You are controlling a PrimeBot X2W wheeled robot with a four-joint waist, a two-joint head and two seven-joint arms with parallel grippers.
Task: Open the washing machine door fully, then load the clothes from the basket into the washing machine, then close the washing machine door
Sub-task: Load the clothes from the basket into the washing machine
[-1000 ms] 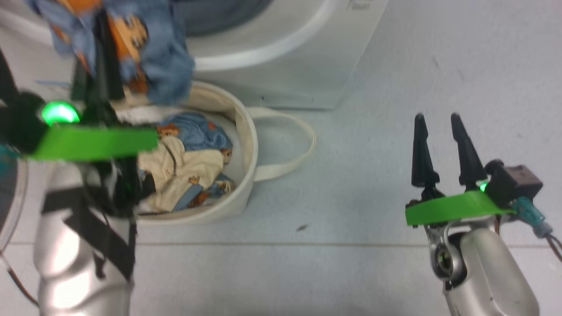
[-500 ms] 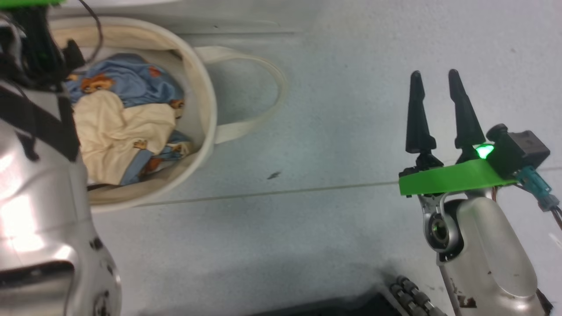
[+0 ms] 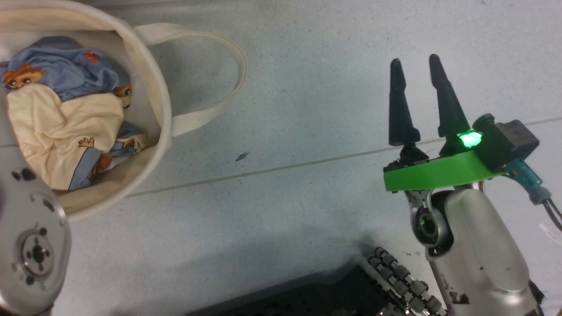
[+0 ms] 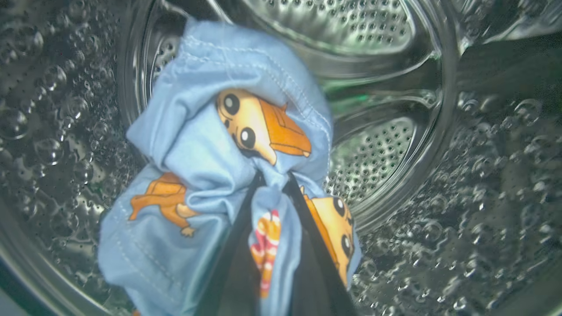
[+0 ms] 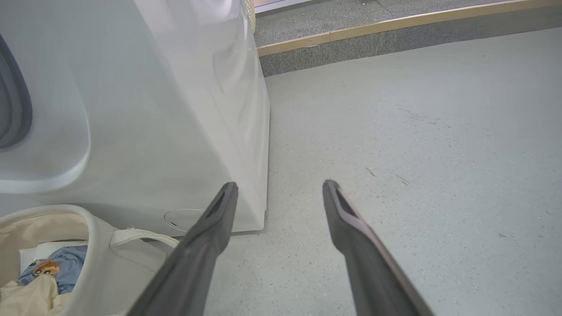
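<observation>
My left gripper [image 4: 273,177] is shut on a blue garment [image 4: 210,153] printed with orange cartoon animals. It holds the garment inside the steel drum [image 4: 377,140] of the washing machine [image 5: 175,109]. The cream canvas basket [image 3: 160,101] stands on the floor at the upper left of the head view, with more blue and cream clothes [image 3: 66,114] bunched in it. The basket [image 5: 99,245] and its clothes [image 5: 52,267] also lie at the foot of the machine. My right gripper [image 3: 415,61] hangs open above bare floor, nothing between its fingers [image 5: 219,219]. The washing machine door is out of view.
My left arm's silver joint [image 3: 35,250] sits beside the basket at the lower left. The robot's dark base with its roller wheel [image 3: 399,281] fills the bottom edge. A raised grey step with a wooden edge [image 5: 395,30] runs behind the machine.
The head camera has swung, shifting the basket up and left in the picture. My left arm has carried the blue garment from above the basket into the drum. The right gripper stays open.
</observation>
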